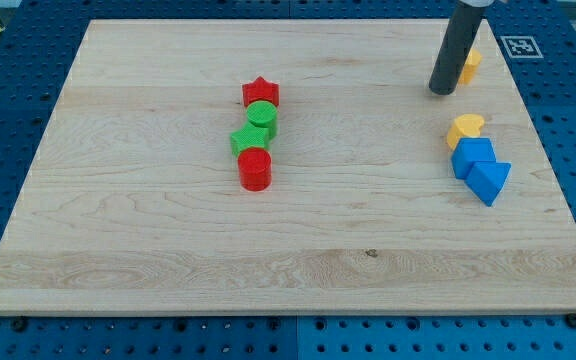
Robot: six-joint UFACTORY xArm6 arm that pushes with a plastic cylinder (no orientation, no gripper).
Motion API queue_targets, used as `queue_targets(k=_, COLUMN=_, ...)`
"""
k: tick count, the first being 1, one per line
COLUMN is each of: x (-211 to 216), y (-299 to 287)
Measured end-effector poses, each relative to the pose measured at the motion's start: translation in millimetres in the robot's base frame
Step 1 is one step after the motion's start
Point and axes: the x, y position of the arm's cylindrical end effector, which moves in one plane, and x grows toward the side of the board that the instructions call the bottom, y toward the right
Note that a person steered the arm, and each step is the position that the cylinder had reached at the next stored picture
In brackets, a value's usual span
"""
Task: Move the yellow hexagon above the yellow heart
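Note:
The yellow hexagon (470,66) lies near the view's top right, partly hidden behind my rod. My tip (441,91) rests on the board just to the left of and below the hexagon, close to it or touching it. The yellow heart (465,129) lies further down on the right, about a block's width below the tip and slightly to the right of it.
A blue block (473,156) and a blue triangle (489,181) sit right below the yellow heart. At centre, a red star (261,93), a green cylinder (261,119), a green block (246,141) and a red cylinder (255,169) form a column. The board's right edge (548,150) is near.

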Motion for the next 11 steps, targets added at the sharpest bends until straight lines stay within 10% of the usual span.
queue_targets(k=3, x=-105.7, y=40.5)
queue_targets(k=5, x=-30.7, y=26.8)
queue_targets(k=11, x=-16.4, y=-18.2)
